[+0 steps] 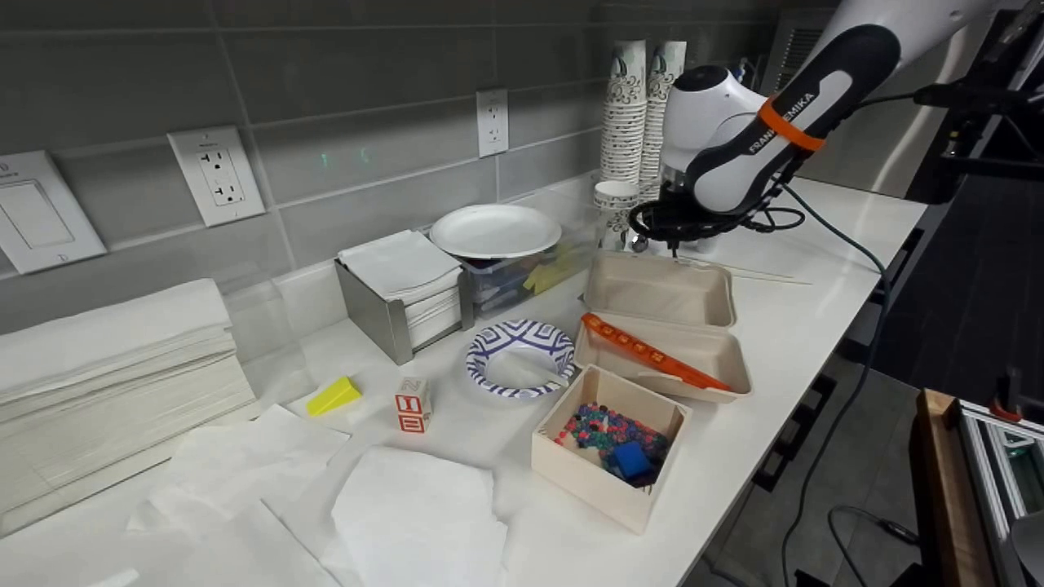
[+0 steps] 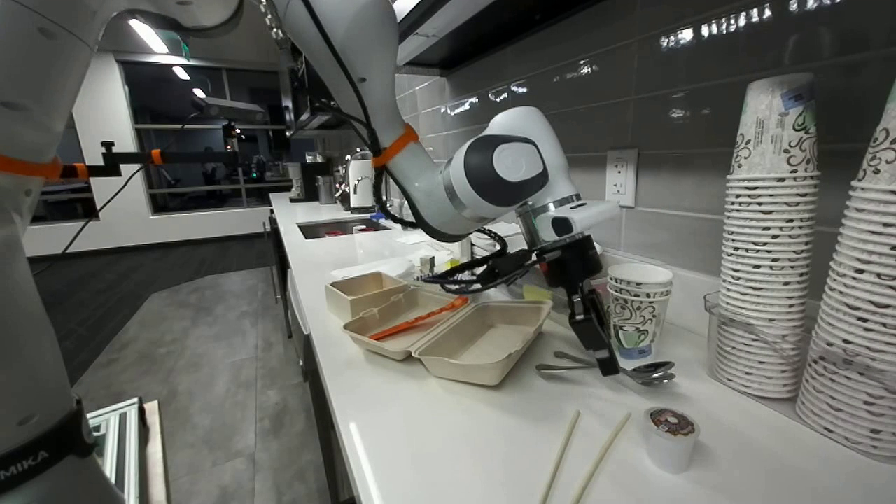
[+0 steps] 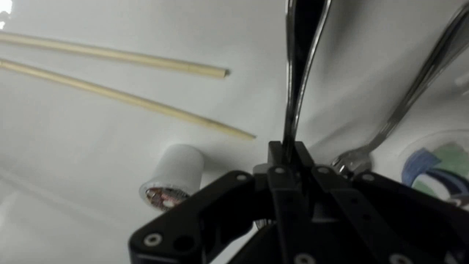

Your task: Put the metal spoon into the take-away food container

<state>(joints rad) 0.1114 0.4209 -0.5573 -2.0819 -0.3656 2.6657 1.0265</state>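
My gripper (image 2: 607, 364) is low at the counter beside two silvery spoons. In the wrist view its fingers (image 3: 288, 152) are closed around the slim handle of the metal spoon (image 3: 302, 47); its bowl is hidden behind the gripper there. A second spoon (image 3: 399, 110) lies to the right of it. In an exterior view both spoon bowls (image 2: 652, 372) show just past the fingertips. The take-away food container (image 1: 661, 285) stands open in both exterior views, tan with a pale inside (image 2: 490, 336). It is left of the gripper in an exterior view. An orange strip (image 1: 652, 350) lies across its base half.
A paper cup (image 2: 638, 308) stands right behind the gripper. Two chopsticks (image 2: 560, 455) and a coffee pod (image 2: 672, 441) lie nearby. Tall cup stacks (image 2: 770, 266) stand against the wall. A pale box of colourful bits (image 1: 612, 440) and a patterned bowl (image 1: 489, 375) adjoin the container.
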